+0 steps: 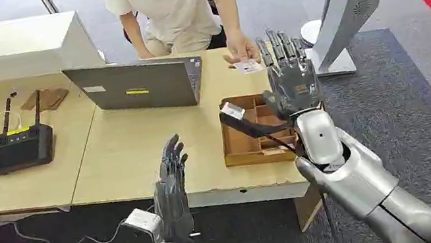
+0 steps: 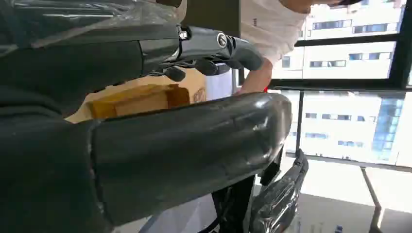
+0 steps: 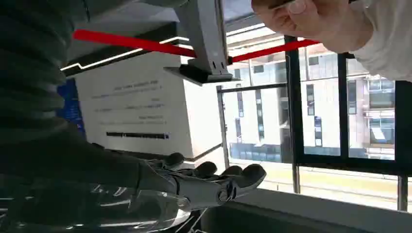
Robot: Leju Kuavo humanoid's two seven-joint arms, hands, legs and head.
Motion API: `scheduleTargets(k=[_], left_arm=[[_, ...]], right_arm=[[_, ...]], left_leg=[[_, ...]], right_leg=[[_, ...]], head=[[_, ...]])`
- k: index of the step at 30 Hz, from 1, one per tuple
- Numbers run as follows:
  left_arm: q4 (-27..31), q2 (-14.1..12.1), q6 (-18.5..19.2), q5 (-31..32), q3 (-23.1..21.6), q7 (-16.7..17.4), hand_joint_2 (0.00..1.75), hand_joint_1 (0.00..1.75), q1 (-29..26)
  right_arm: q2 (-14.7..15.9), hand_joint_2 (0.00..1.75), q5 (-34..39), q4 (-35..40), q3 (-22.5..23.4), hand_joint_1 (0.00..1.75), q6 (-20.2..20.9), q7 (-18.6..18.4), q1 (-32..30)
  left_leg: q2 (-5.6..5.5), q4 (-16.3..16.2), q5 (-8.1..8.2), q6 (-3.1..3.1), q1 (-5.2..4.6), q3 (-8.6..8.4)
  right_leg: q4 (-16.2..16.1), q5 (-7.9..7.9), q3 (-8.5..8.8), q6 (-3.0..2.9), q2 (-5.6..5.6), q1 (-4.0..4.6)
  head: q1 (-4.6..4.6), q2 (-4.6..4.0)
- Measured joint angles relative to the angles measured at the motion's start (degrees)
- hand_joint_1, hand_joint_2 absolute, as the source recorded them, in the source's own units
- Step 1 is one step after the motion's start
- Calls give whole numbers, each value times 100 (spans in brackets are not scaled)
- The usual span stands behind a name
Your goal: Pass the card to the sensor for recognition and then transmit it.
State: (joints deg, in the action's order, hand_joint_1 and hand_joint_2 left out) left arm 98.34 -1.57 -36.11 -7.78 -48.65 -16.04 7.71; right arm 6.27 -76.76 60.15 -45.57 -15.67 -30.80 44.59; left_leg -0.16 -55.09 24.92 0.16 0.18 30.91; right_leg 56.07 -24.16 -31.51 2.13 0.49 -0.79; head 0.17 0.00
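With your right hand (image 1: 289, 78) raised wide and empty near the far right table edge, the card (image 1: 248, 66) was just beyond in the person's fingers (image 1: 241, 49), so you needed to reach slowly, palm level.

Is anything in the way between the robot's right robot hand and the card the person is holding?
No, nothing visible. The right robot hand is raised with fingers spread just beside the card, which the person's hand holds over the table's far edge. The gap between them looks clear.
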Motion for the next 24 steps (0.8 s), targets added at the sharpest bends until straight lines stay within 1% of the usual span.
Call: scheduleTargets(k=[6, 16, 17, 18, 19, 20, 22, 23, 24], left_arm=[[-131, -4, 2, -39, -157, -44, 0, 0, 97], [-236, -15, 0, -118, -289, -118, 0, 0, 192], [-243, -15, 0, -123, -297, -133, 0, 0, 199], [-247, -15, 2, -125, -302, -142, 0, 0, 204], [-252, -15, 0, -136, -313, -157, 0, 0, 209], [-256, -15, 0, -140, -324, -166, 0, 0, 214], [-263, -15, 2, -147, -334, -181, 0, 0, 225], [-263, -15, 0, -147, -337, -184, 0, 0, 229], [-263, -15, 0, -147, -339, -184, 0, 0, 230]], right_arm=[[13, 175, 42, -354, 2, 0, 68, -42, 71], [44, 175, 146, -571, 4, 0, 144, -109, 99], [44, 175, 162, -582, 4, 7, 144, -109, 101], [46, 175, 184, -597, 4, 99, 142, -109, 104], [48, 175, 216, -608, 2, 99, 131, -109, 104], [48, 175, 238, -615, 4, 154, 122, -109, 105], [48, 175, 269, -645, 2, 154, 98, -109, 108], [48, 175, 286, -658, 2, 162, 83, -109, 108], [48, 175, 295, -667, 0, 175, 79, -109, 108]], left_leg=[[0, 0, 0, 0, 0, 0], [1, 0, 0, 0, 0, 0], [1, 0, 0, 0, 0, 0], [0, 0, 0, 0, 0, 0], [1, 0, 0, 0, 0, 0], [0, 0, 0, 0, 0, 0], [1, 0, 0, 0, 0, 0], [0, 0, 0, 0, 0, 0], [0, 0, 0, 0, 0, 0]], right_leg=[[0, 0, -2, 0, 0, 1], [1, 0, -1, 0, 0, 1], [1, 0, -1, 0, 0, 1], [1, 0, -1, 0, 0, 1], [1, 0, -1, 0, 0, 1], [1, 0, -1, 0, 0, 1], [1, 0, -1, 0, 0, 1], [1, 0, -1, 0, 0, 1], [1, 0, -1, 0, 0, 1]], head=[[0, 0], [0, 0], [0, 0], [0, 0], [0, 0], [0, 0], [0, 0], [0, 0], [0, 0]])
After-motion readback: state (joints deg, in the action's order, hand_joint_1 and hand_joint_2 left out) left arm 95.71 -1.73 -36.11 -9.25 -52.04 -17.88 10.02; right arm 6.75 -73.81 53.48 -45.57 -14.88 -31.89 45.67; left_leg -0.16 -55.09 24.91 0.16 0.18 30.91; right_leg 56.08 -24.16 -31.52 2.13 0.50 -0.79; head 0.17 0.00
